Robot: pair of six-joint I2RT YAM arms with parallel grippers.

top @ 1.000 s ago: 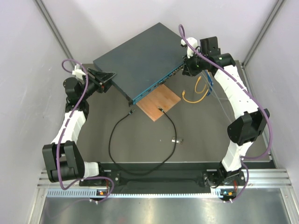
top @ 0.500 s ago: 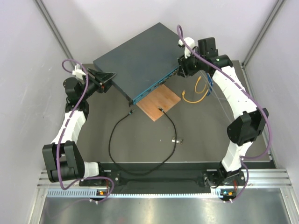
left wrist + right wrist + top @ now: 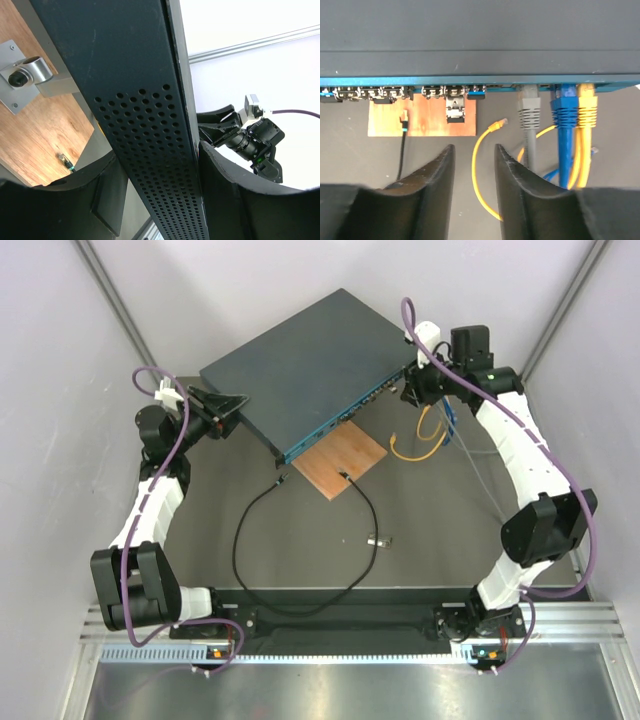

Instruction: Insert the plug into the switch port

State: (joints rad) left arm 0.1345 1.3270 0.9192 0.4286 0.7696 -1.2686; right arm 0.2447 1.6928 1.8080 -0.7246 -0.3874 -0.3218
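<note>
At table's far right, right gripper (image 3: 474, 150): fingers parted narrowly, nothing between them, facing the teal front of the switch (image 3: 300, 365). A switch port (image 3: 454, 92) lies just ahead in the row. Grey cable (image 3: 529, 112), blue cable (image 3: 563, 112) and yellow cable (image 3: 587, 107) are plugged in at that end.

Left gripper (image 3: 232, 408): closed onto the switch's left corner, one finger against its top and one against its underside, the perforated side wall between them.

Plug (image 3: 283, 481): sticking partway out of a port in the switch's front, apart from both grippers. Black cable (image 3: 240, 540) loops toward the arm bases; one end rests on the brown board (image 3: 345, 455).

Small silver stick (image 3: 377, 539) lies alone near the cable loop.
</note>
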